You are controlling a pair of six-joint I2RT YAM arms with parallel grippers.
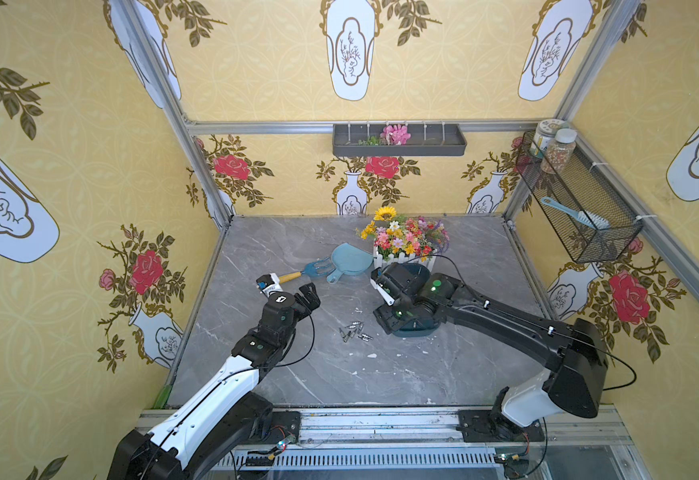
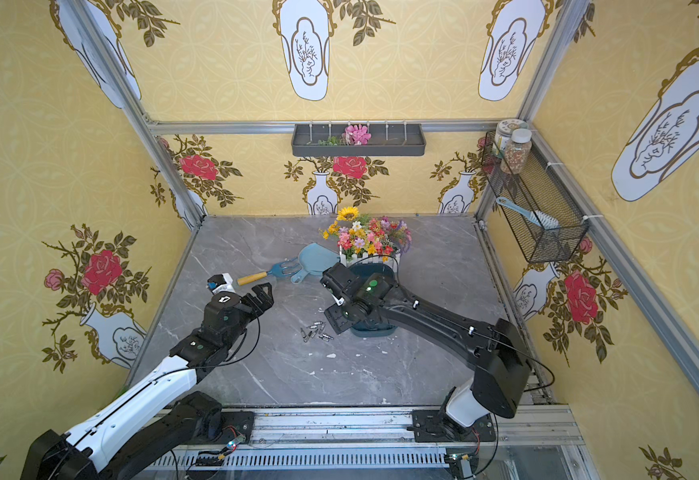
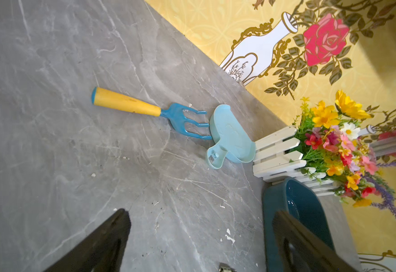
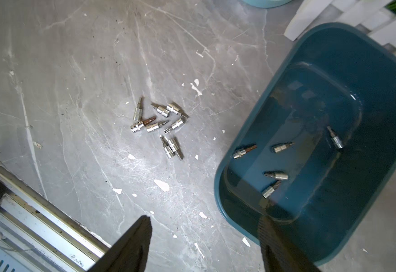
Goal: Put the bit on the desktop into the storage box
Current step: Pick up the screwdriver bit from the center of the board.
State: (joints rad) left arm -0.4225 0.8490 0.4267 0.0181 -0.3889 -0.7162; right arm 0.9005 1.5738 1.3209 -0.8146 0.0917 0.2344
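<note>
Yellow wallpaper printed with roses and vases encloses a grey marble-look desktop in both top views. The jar labels in the wire basket are too small to read. The left arm reaches in low, its left gripper near a garden fork. The right arm bends across the teal storage box, with the right gripper pointing down. Loose bits lie just beside the box.

Left wrist view: fingers spread wide over bare marble, holding nothing; the fork's tines meet a light blue dustpan.

Right wrist view: jaws apart and empty, loose bits clustered on the desktop, five more bits inside the box
</note>
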